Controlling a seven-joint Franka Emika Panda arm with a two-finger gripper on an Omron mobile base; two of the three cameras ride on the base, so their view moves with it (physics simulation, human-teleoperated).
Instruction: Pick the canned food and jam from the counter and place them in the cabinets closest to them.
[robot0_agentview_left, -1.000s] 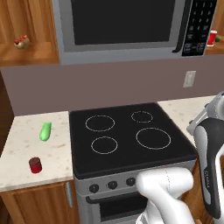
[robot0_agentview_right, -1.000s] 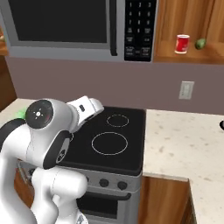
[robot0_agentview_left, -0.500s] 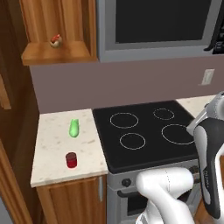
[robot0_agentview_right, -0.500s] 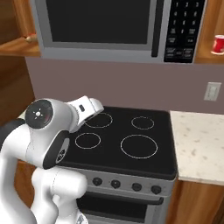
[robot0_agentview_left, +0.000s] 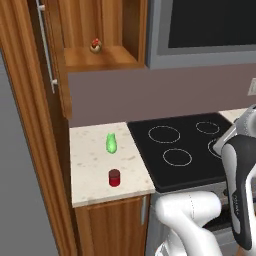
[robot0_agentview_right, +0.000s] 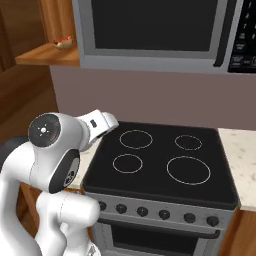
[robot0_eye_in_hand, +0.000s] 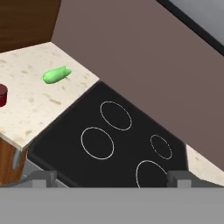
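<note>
Red jar stands on the speckled counter left of the black stove, near a green vegetable and well apart from the gripper, whose fingers stand wide open and empty above the stove's front edge

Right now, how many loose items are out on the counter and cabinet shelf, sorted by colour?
Red: 1, the jar on the counter
Green: 1, the green item on the counter
Brownish with a red top: 1, the small item on the cabinet shelf
Total: 3
</note>
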